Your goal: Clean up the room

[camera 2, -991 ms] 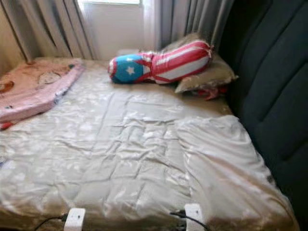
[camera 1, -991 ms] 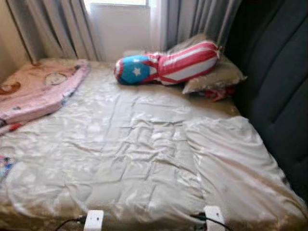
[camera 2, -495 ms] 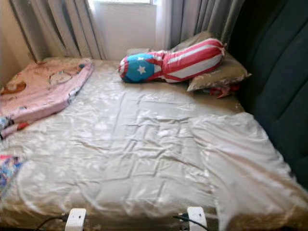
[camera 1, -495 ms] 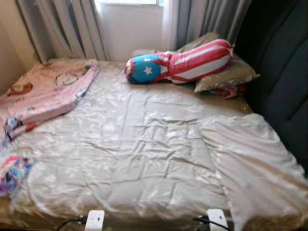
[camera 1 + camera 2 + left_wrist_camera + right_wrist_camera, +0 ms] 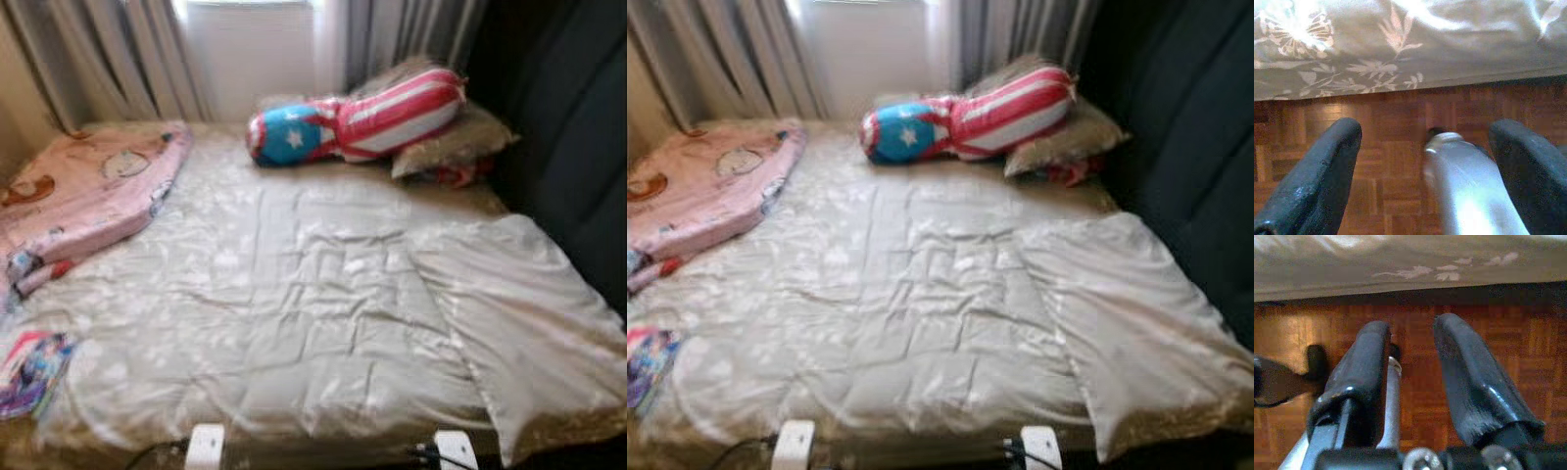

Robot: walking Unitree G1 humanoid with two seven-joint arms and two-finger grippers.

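Observation:
A bed with a shiny beige quilt (image 5: 294,323) lies before me. On its far left is a crumpled pink blanket (image 5: 83,191). A red, white and blue bolster (image 5: 358,122) rests at the back on a beige pillow (image 5: 460,147). A paler sheet (image 5: 529,323) covers the quilt's right part. A colourful flat item (image 5: 31,372) sits at the front left edge. My left gripper (image 5: 1427,131) hangs open over the parquet floor (image 5: 1396,122), by the quilt's hem. My right gripper (image 5: 1413,328) also hangs open above the floor, with nothing between its fingers.
A dark padded headboard (image 5: 568,147) runs along the bed's right side. Grey curtains (image 5: 127,59) and a bright window (image 5: 250,49) stand behind the bed. Two white blocks (image 5: 204,446) with cables sit at the lower edge of the eye views.
The camera has shifted and pulled back a little, so the colourful item at the front left and the sheet's front corner now show. Nothing on the bed has moved.

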